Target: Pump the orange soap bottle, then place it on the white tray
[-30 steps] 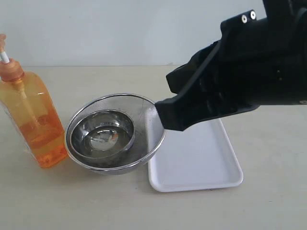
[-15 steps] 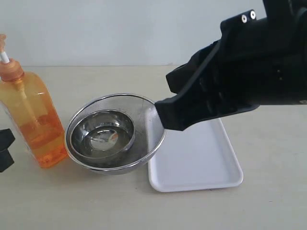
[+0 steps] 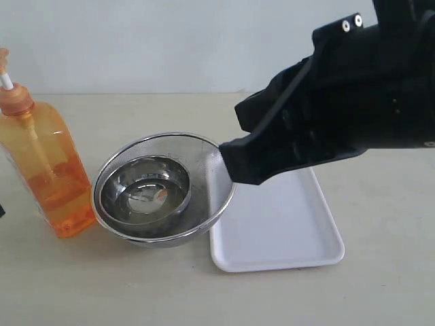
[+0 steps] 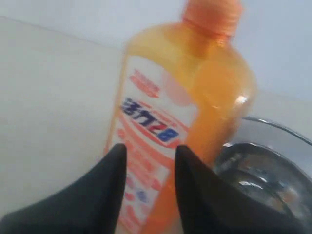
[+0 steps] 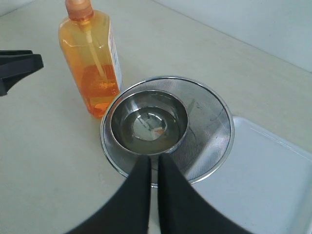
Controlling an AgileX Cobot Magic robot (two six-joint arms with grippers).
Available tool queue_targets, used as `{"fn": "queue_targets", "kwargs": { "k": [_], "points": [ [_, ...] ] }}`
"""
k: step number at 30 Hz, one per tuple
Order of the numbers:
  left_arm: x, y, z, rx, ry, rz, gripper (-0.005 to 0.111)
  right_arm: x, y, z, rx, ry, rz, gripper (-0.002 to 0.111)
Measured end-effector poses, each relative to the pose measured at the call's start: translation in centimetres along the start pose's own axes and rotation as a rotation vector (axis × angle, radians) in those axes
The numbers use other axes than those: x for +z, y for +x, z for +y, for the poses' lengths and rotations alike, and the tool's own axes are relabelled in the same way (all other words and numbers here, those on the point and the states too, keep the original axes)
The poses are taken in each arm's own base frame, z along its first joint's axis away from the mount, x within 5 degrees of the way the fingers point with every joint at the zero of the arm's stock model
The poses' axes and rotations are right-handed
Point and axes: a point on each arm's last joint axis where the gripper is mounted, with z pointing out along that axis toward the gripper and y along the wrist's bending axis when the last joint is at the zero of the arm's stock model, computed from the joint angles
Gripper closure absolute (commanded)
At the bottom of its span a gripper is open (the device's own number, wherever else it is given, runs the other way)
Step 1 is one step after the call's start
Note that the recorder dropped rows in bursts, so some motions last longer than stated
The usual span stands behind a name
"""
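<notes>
Beige matte tabletop (image 3: 136,292), plain, smooth, no cloth. Nearest on it: flat white rectangular plastic-looking tray (image 3: 285,238), rounded corners, low raised rim, nothing inside.

Left of the tray sits a round steel mesh strainer bowl (image 3: 216,197) with a fine weave and a shiny wire rim. In the exterior view its rim overlaps the tray's left edge. Nested in it is a smaller polished steel bowl (image 3: 146,183), mirror-like, with reflections in the bottom.

The right gripper (image 5: 153,161), black with smooth tapered fingers, hangs above the near rim of the strainer. Jaws clenched, holding nothing.

Further left, just beside the strainer: tall translucent orange soap bottle (image 3: 47,170), upright on the table, not on the tray. Flat-sided with rounded shoulders, ribbed orange collar, white pump stem, white-and-red printed label on one face. Darker liquid fills the lower part.

The left gripper (image 4: 150,151), black, is close in front of the label. Jaws released, gap between the fingers; contact with the bottle cannot be told.

Behind everything: pale blank wall (image 3: 170,41).
</notes>
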Motion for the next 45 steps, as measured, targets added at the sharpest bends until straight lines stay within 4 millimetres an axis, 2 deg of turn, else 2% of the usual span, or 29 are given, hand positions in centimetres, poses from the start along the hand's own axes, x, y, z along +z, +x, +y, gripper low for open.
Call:
{"fn": "queue_targets", "kwargs": {
  "k": [2, 6, 16, 21, 32, 39, 45],
  "points": [
    [0.0, -0.3, 0.8, -0.015, -0.091, -0.032, 0.101, 0.0, 0.0, 0.0, 0.0, 0.0, 0.0, 0.108],
    [-0.1, -0.7, 1.4, 0.016, -0.161, -0.073, 0.102, 0.0, 0.0, 0.0, 0.0, 0.0, 0.0, 0.108],
    [0.4, -2.8, 0.1, 0.143, -0.116, -0.16, 0.102, 0.0, 0.0, 0.0, 0.0, 0.0, 0.0, 0.108],
    [0.7, -2.5, 0.2, 0.185, -0.134, -0.143, 0.102, 0.0, 0.0, 0.0, 0.0, -0.001, -0.001, 0.108],
    [2.7, -1.5, 0.7, 0.251, -0.232, -0.17, 0.102, 0.0, 0.0, 0.0, 0.0, -0.001, -0.001, 0.108],
    [4.2, -0.9, 0.0, 0.313, -0.181, -0.189, 0.102, 0.0, 0.0, 0.0, 0.0, -0.001, -0.001, 0.108],
    [5.5, -1.1, -0.3, 0.318, -0.192, -0.197, 0.102, 0.0, 0.0, 0.0, 0.0, -0.001, -0.001, 0.108]
  ]
}}
